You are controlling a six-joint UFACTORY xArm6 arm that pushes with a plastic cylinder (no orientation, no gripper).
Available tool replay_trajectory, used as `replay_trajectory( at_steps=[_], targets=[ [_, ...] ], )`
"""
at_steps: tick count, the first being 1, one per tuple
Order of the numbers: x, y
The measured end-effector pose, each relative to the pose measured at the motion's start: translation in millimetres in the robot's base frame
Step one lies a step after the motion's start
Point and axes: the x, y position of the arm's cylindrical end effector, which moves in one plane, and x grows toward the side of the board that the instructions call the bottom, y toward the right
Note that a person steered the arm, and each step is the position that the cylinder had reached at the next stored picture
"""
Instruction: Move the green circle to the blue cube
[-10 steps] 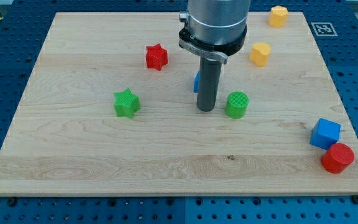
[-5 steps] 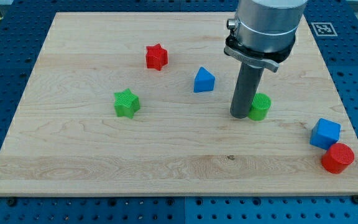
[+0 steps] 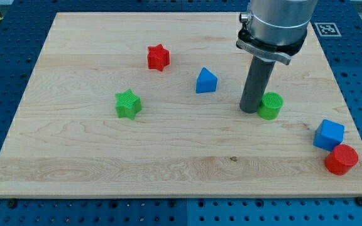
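The green circle (image 3: 271, 105) is a short green cylinder on the wooden board (image 3: 105, 157), right of centre. My tip (image 3: 250, 110) touches its left side. The blue cube (image 3: 329, 134) sits near the board's right edge, below and to the right of the green circle, with a gap between them. The arm's grey body hides the board's top right part.
A red cylinder (image 3: 341, 159) touches the blue cube's lower right. A blue triangular block (image 3: 206, 80) lies left of my tip. A red star (image 3: 158, 57) and a green star (image 3: 128, 103) lie further left.
My tip has slid to the view's right and pushed the green circle rightward, closer to the blue cube. The yellow blocks at the top right are now hidden by the arm.
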Motion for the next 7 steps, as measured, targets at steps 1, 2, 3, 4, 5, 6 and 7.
replay_trajectory(
  at_steps=[1, 2, 3, 4, 5, 6, 7],
  targets=[
    [1.7, 6.6],
    [1.7, 27.9],
    [1.7, 46.4],
    [1.7, 72.0],
    [1.7, 95.4],
    [1.7, 60.8],
    [-0.8, -20.2]
  ],
)
